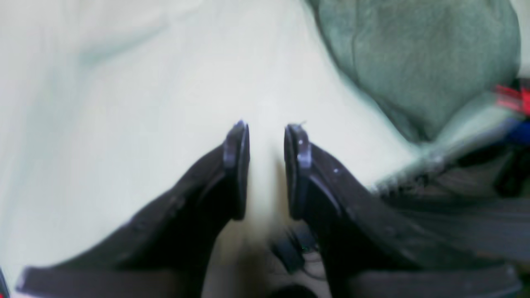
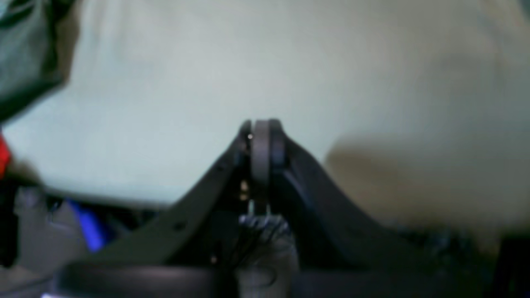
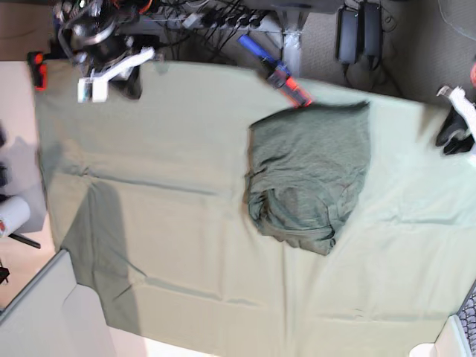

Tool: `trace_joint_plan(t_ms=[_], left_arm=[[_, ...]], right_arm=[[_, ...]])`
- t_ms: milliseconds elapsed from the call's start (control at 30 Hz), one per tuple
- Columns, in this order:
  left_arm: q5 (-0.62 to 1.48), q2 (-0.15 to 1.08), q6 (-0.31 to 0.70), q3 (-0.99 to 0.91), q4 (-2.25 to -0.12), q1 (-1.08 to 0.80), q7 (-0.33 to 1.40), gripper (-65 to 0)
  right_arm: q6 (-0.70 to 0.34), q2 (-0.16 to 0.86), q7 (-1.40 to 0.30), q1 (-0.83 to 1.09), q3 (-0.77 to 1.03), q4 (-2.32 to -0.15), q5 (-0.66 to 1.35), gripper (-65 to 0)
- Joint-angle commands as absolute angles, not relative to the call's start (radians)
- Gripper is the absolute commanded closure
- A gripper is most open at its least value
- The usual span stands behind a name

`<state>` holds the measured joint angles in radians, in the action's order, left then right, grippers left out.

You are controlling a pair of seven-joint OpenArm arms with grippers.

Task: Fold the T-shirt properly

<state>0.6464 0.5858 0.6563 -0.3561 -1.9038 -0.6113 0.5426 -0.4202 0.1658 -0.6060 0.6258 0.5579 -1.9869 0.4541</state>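
The T-shirt point(image 3: 309, 175) lies folded into a compact dark grey-green bundle on the pale mint table cloth point(image 3: 163, 223), right of centre. In the left wrist view the T-shirt point(image 1: 414, 62) sits at the upper right, away from my left gripper point(image 1: 267, 129), which is open over bare cloth with nothing between its fingers. My right gripper point(image 2: 263, 124) is shut on nothing above bare cloth, and a corner of the T-shirt point(image 2: 25, 49) shows at the top left of that view. In the base view the right arm point(image 3: 111, 71) is at the far left corner and the left arm point(image 3: 455, 126) at the right edge.
A red and blue tool point(image 3: 286, 78) lies at the cloth's back edge just behind the shirt. Cables and power bricks point(image 3: 357, 30) lie on the floor beyond. A white roll point(image 3: 11, 216) and a grey panel point(image 3: 37, 312) stand at the left.
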Motion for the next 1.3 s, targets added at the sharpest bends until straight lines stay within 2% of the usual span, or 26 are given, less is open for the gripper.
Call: trace_joint_plan(t_ms=[0, 200, 400, 533, 667, 833, 1000, 1067, 1267], left_arm=[[0.663, 0.601, 0.685, -0.377, -1.93, -0.662, 0.529, -14.9], [0.613, 0.574, 0.697, -0.385, -1.931, -0.903, 0.533, -14.9], [0.553, 0.504, 0.695, -0.385, -1.904, -1.022, 0.596, -14.9], [0.465, 0.499, 0.597, -0.339, -1.771, -1.016, 0.607, -14.9], [0.327, 0.499, 0.494, -0.226, -1.541, -0.917, 0.635, -14.8], [0.235, 0.498, 0.426, 0.0, -1.167, -0.704, 0.672, -14.8], [0.213, 0.464, 0.419, 0.29, -0.764, -0.381, 0.666, -9.6], [0.215, 0.434, 0.368, 0.402, -0.644, -0.265, 0.665, -9.6], [0.224, 0.329, 0.331, 0.583, -0.515, -0.055, 0.666, -9.5]], right_arm=[[-0.427, 0.175, -0.586, 0.667, 0.578, -2.005, 0.485, 0.0], [-0.427, 0.175, -0.585, 0.853, 0.584, -1.998, 0.498, 0.0], [-0.426, 0.206, -0.592, 0.975, 0.573, -1.928, 0.532, 0.0], [-0.391, 0.282, -0.586, 0.989, 0.511, -1.758, 0.531, 0.0], [-0.35, 0.364, -0.585, 0.908, 0.403, -1.51, 0.494, 0.0], [-0.339, 0.422, -0.654, 0.73, 0.24, -1.167, 0.478, 0.0], [-0.336, 0.405, -0.738, 0.532, 0.125, -0.888, 0.429, 0.0], [-0.336, 0.383, -0.75, 0.466, 0.103, -0.815, 0.376, 0.0], [-0.338, 0.313, -0.812, 0.289, 0.089, -0.736, 0.255, 0.0]])
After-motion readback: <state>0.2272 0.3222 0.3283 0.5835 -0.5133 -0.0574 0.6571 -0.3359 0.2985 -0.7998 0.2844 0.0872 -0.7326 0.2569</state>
